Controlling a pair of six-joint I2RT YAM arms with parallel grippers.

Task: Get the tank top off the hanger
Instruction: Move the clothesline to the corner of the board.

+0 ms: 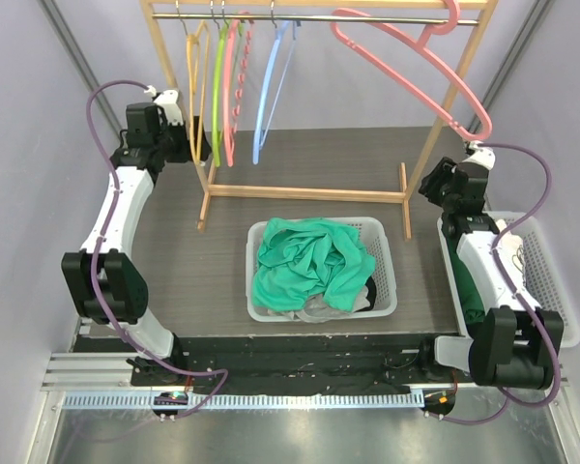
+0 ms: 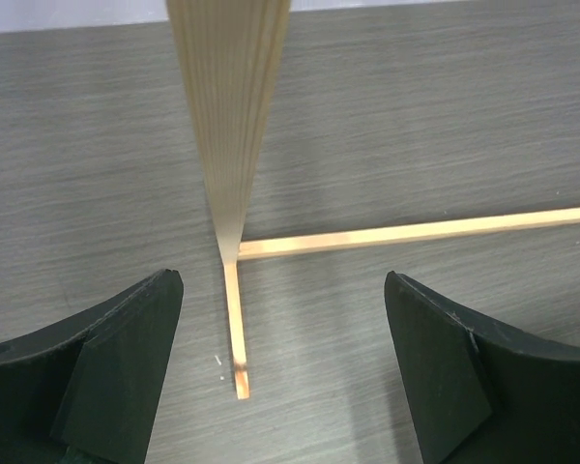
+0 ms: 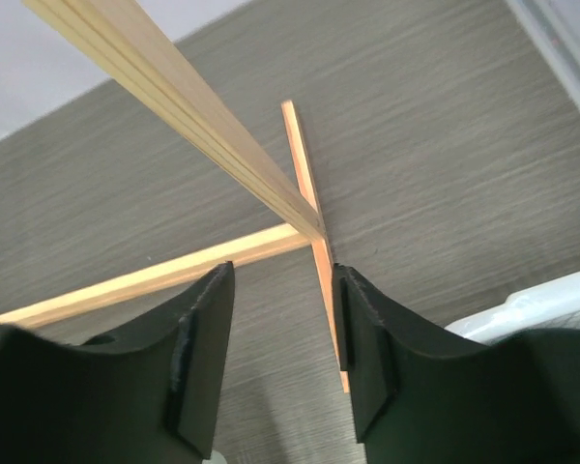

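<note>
**rackwatcher:** Where's the tank top? Every hanger on the rack (image 1: 309,193) looks bare to me, including the big pink hanger (image 1: 336,27) cocked at the upper right.

**yam_fan:** I'd guess the tank top (image 1: 309,261) is in that crumpled green cloth in the white basket (image 1: 256,311), centre of the frame. It's soft and bunched, and I can't pick out any straps. The left pincer (image 2: 282,290) is spread wide and the right pincer (image 3: 282,280) about half spread, both holding nothing.

**rackwatcher:** Any risk?

**yam_fan:** Both hover right by the rack's posts. A careless swing could clip one, shake the rack and drop that tilted hanger onto the bench (image 1: 174,251).
</note>
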